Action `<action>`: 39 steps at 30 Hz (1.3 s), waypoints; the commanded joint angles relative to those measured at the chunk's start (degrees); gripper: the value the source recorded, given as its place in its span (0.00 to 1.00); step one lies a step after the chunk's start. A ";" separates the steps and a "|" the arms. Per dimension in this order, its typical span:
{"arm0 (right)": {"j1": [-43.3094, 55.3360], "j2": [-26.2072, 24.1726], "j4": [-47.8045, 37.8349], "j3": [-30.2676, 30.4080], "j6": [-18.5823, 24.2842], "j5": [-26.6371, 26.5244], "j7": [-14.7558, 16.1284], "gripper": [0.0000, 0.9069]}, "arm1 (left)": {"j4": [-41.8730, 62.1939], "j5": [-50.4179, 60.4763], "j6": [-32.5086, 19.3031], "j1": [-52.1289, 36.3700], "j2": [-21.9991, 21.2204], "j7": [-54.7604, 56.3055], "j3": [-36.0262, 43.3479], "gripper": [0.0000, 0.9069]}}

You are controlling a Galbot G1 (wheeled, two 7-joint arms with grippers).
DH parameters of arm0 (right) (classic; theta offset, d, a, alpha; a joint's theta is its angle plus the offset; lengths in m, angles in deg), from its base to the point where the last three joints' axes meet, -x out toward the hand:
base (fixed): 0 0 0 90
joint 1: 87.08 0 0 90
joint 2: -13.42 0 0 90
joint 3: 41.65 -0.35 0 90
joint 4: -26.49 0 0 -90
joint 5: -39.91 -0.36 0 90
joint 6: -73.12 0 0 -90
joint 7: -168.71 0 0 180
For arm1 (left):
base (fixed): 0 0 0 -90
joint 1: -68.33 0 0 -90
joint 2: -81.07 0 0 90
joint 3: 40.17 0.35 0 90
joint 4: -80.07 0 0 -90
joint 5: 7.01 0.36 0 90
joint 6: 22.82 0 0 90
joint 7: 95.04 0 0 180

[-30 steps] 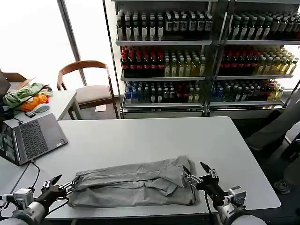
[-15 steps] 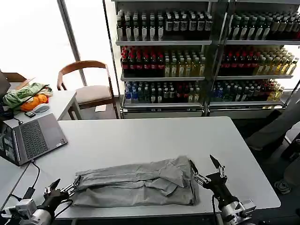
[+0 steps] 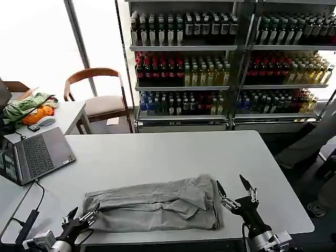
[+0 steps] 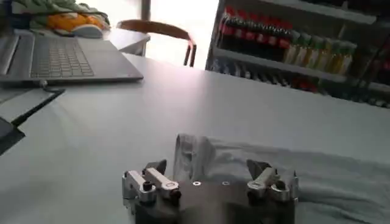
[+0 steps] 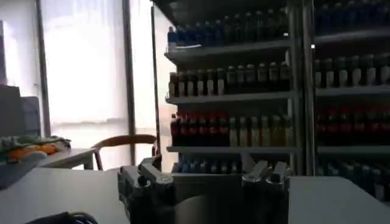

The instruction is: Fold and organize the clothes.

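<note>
Two grippers flank a folded grey shirt (image 3: 152, 205) on the white table (image 3: 157, 152).

The shirt lies in a long, rumpled band across the near part of the table, close to its front edge. The left gripper (image 3: 83, 217) sits low at the shirt's left end, its fingers spread apart and holding nothing; whether the tips touch the cloth cannot be told. From the left wrist view the same gripper (image 4: 207, 170) faces the folded edge of the shirt (image 4: 256, 164), with the cloth lying between and beyond the fingers. The right gripper (image 3: 237, 190) stands just beside the shirt's right end, raised and tilted up, fingers wide apart and empty. A laptop (image 3: 37, 155) rests open at the table's far left corner.
</note>
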 commanded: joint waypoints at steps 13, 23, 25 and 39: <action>0.08 -0.56 0.89 -0.81 0.38 -4.35 0.11 1.00 | 4.21 1.54 -1.29 -1.25 -1.99 -1.54 2.19 0.23; 1.30 -0.92 0.99 -0.77 -0.59 -6.23 0.03 1.00 | 4.56 2.54 -2.83 -1.86 -2.06 -0.98 3.26 0.00; 1.35 -0.93 0.92 -0.69 -0.59 -6.29 0.00 1.00 | 4.67 2.55 -3.24 -2.02 -2.06 -0.86 3.46 0.00; 2.12 -1.13 0.68 -0.39 -0.95 -7.02 -0.27 1.00 | 8.85 -3.12 -1.51 -5.68 9.26 -3.39 -4.42 0.00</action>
